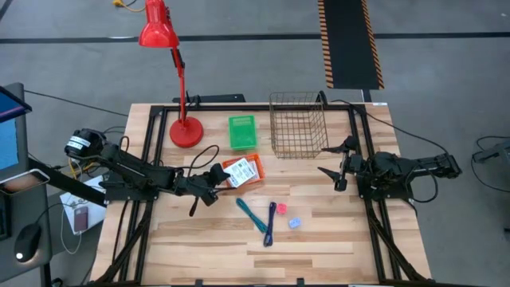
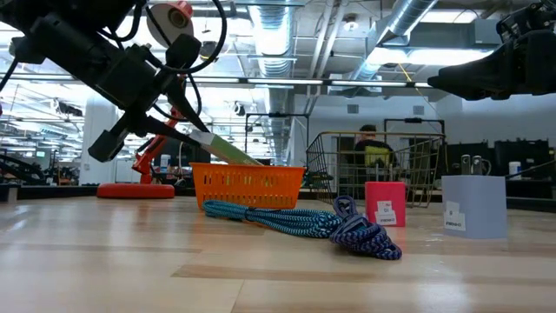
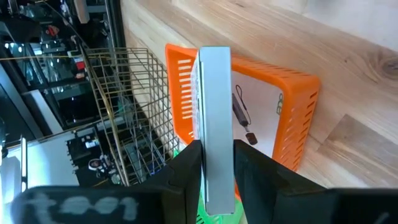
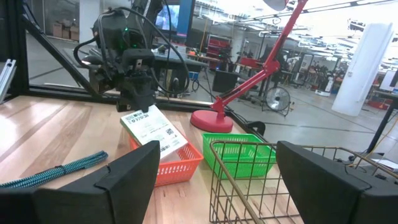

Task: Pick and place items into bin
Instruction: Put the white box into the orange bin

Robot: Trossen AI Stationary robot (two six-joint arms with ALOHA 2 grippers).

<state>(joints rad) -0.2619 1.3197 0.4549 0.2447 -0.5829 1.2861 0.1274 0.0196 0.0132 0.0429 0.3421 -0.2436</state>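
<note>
Dark left gripper (image 1: 217, 177) | angled down, pinching white packet (image 1: 240, 171) | over orange bin (image 1: 249, 180)

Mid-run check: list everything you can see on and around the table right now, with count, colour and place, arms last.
Packet: one seen clearly, white with print, held tilted over the orange bin.
Orange bin: one, table centre, a white card inside.
Green bin: one, beside the lamp base.
Wire basket: one, metal, far right of centre.
Desk lamp: one, red, far left.
Teal cord bundle: one, near centre.
Blue-purple cord bundle: one, beside the teal cord bundle.
Small blocks: one pink, one light blue, right of the cord bundles.
Left gripper: shut on the packet.
Right gripper: open, near the wire basket.
</note>
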